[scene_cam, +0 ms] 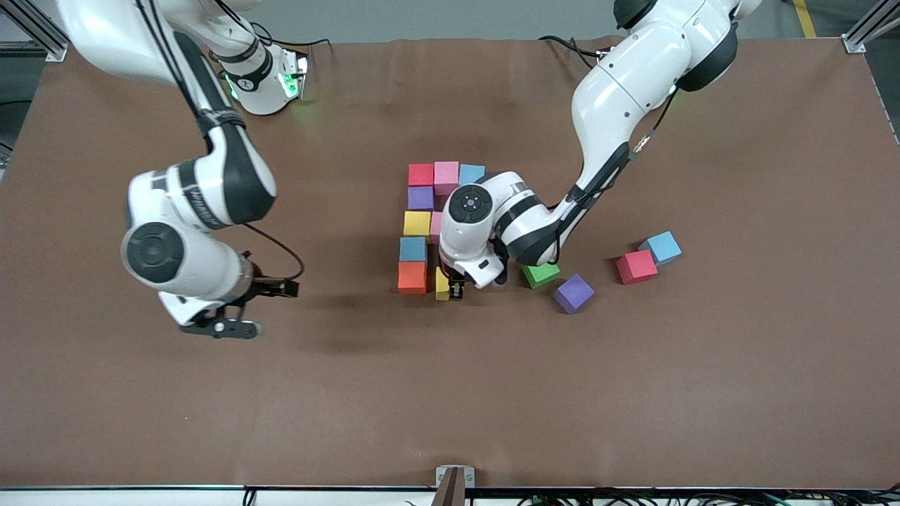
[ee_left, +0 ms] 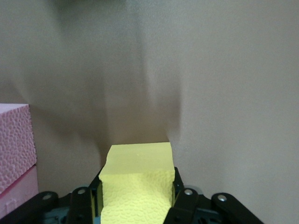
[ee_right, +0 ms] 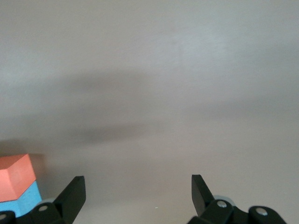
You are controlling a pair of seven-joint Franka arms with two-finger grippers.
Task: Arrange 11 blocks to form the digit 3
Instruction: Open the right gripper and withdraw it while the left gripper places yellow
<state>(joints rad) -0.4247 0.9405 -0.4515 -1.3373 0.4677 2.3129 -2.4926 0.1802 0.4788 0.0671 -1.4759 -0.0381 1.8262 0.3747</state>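
A figure of several touching blocks stands mid-table: red [scene_cam: 420,173], pink [scene_cam: 446,176] and blue [scene_cam: 471,173] in a row. A column of purple [scene_cam: 420,197], yellow [scene_cam: 416,223], blue [scene_cam: 413,249] and orange [scene_cam: 412,277] runs from the red one. A pink block [scene_cam: 435,226] beside the yellow one is partly hidden by the left arm. My left gripper [scene_cam: 452,288] is shut on a yellow block [ee_left: 138,179], low beside the orange block. Pink blocks [ee_left: 14,144] show in its wrist view. My right gripper [scene_cam: 264,308] is open and empty over bare table.
Loose cubes lie toward the left arm's end of the table: green [scene_cam: 540,274], purple [scene_cam: 574,292], red [scene_cam: 636,267] and blue [scene_cam: 663,247]. The right wrist view shows the orange block [ee_right: 16,175] and the blue one [ee_right: 21,201] at its edge.
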